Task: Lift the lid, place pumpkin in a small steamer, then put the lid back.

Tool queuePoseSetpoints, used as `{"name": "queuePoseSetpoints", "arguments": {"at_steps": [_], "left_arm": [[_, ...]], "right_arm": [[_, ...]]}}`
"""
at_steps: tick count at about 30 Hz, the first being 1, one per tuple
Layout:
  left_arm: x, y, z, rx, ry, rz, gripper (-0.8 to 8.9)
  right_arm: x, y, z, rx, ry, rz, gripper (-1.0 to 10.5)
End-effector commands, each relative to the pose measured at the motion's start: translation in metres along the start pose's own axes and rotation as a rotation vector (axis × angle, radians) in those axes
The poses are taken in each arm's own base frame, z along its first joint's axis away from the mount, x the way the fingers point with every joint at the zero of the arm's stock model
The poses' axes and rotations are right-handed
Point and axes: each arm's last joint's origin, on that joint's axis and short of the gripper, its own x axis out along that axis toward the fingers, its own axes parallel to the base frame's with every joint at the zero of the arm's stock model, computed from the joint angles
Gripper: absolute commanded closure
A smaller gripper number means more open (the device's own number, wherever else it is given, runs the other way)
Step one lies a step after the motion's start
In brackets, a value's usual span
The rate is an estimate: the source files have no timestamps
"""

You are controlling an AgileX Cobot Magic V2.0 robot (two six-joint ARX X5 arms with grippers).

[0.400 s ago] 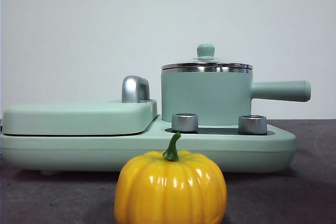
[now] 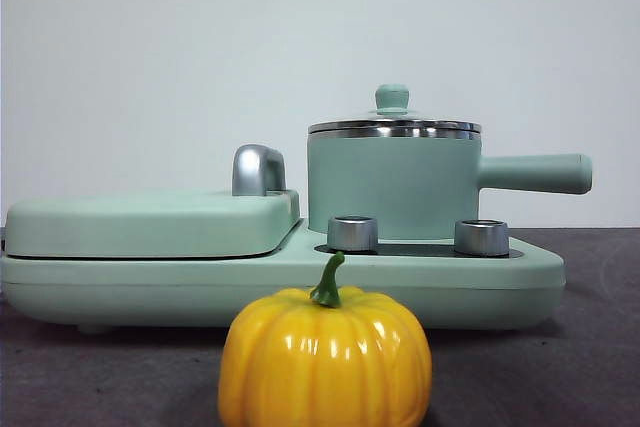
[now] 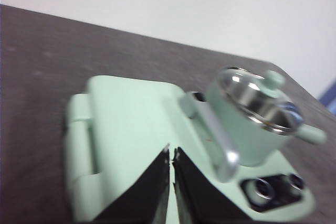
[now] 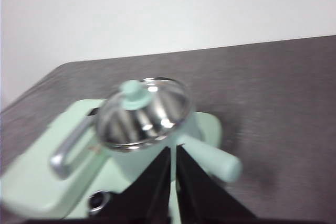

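Observation:
The pumpkin [image 2: 325, 359], glossy yellow-orange with a green stem, sits on the dark table at the front, before the appliance. The small steamer [image 2: 392, 187] stands on the appliance's right side, its long handle [image 2: 535, 173] pointing right. The lid [image 2: 393, 124] rests on the pot, its mint knob [image 2: 392, 98] on top. My left gripper [image 3: 171, 153] hovers shut short of the flat griddle cover [image 3: 131, 124], away from the steamer [image 3: 247, 124]. My right gripper [image 4: 173, 153] hovers shut short of the steamer [image 4: 157, 145], away from the lid [image 4: 144, 114] and the handle [image 4: 215, 161]. Neither gripper shows in the front view.
The mint-green appliance base [image 2: 280, 282] spans most of the table's width. Its flat griddle cover [image 2: 150, 222] with a chrome handle [image 2: 257, 169] lies left of the pot. Two steel dials [image 2: 352, 233] sit in front of the pot. Dark tabletop [image 4: 283, 93] extends to the right.

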Motion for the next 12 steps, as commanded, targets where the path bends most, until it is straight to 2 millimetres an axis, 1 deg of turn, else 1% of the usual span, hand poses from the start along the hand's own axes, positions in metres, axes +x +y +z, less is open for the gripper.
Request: {"name": "queuePoseSetpoints", "arguments": {"at_steps": [1,7,12], "left_arm": [[0.005,-0.009,0.021,0.050,0.046,-0.063,7.99],[0.023,-0.023,0.054,0.072,0.154,-0.203,7.99],[0.033,-0.034,0.071,0.068,0.215,-0.308,7.98]], "right_arm": [[-0.001,0.008,0.019,-0.054,0.039,0.073,9.3],[0.000,0.018,0.044,-0.090,0.133,0.184,9.3],[0.000,0.022,0.052,-0.092,0.161,0.272,9.3]]}}
